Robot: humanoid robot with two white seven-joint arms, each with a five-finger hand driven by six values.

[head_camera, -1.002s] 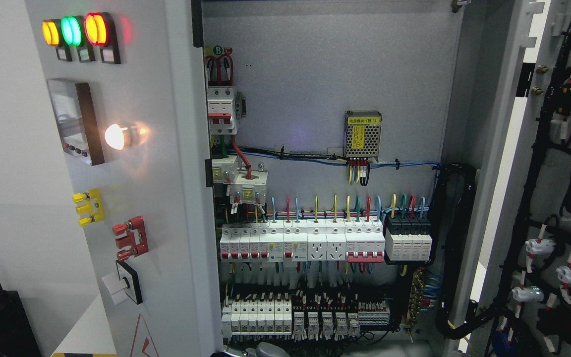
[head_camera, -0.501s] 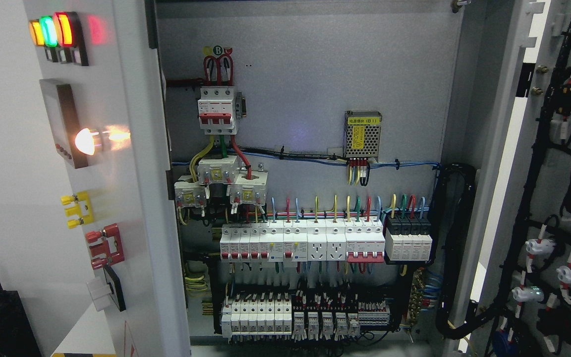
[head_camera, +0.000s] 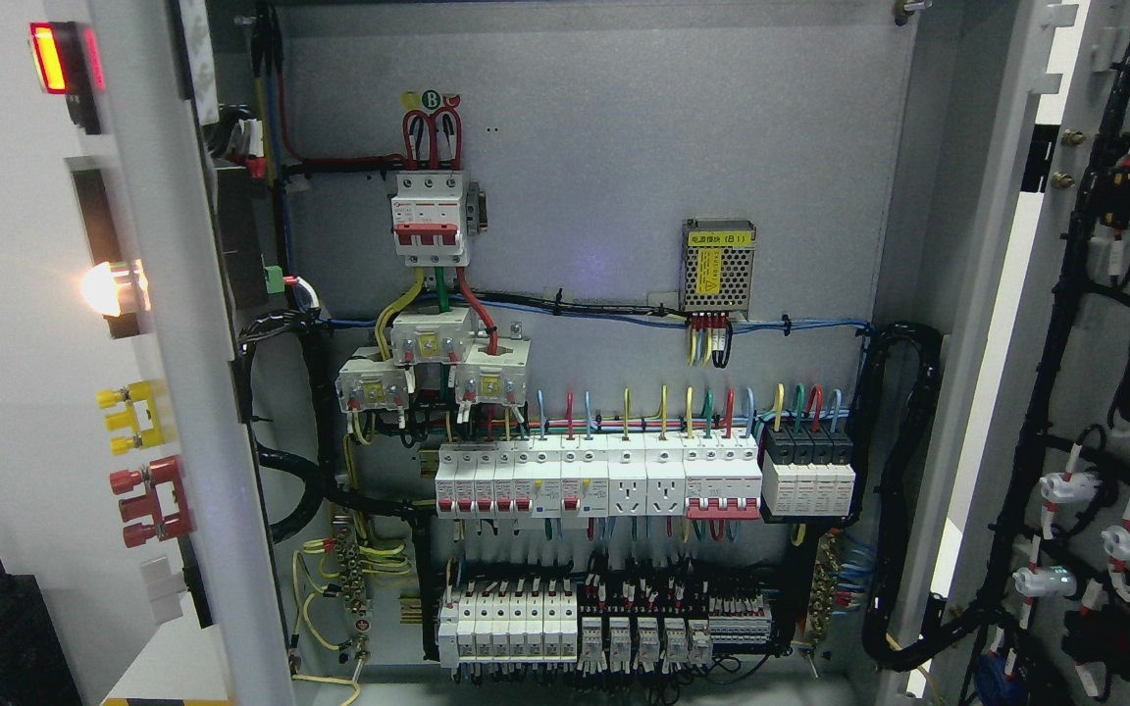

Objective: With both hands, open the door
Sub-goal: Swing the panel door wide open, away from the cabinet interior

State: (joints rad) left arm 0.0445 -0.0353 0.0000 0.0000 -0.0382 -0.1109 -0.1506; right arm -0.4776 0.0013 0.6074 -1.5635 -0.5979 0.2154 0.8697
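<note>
A: Start at the left. What shows there?

B: The left door (head_camera: pixel 192 392), swung far out so that it stands almost edge-on. On its face, seen at a steep angle, a lit red lamp (head_camera: pixel 48 57) sits near the top, a glowing white lamp (head_camera: pixel 106 288) lower down, then a yellow terminal block (head_camera: pixel 128 417) and a red terminal block (head_camera: pixel 148 500) beneath it.

A: And the middle?

B: The cabinet back panel (head_camera: pixel 604 157) lies fully exposed. A three-pole breaker (head_camera: pixel 431 216) with red toggles is mounted high up (red wire loops rise from its top), a perforated power supply (head_camera: pixel 718 267) with a yellow label sits to its right, and a long row of white breakers (head_camera: pixel 596 476) runs under both. A black cable bundle (head_camera: pixel 894 490) loops down the panel's right edge.

A: Then the right?

B: The right door (head_camera: pixel 1006 324), also open, its inner side carrying black wiring and white lamp sockets (head_camera: pixel 1065 488).

A: The robot's hands?

B: Neither one appears anywhere, so I cannot tell whether they are spread, curled or holding anything.
</note>
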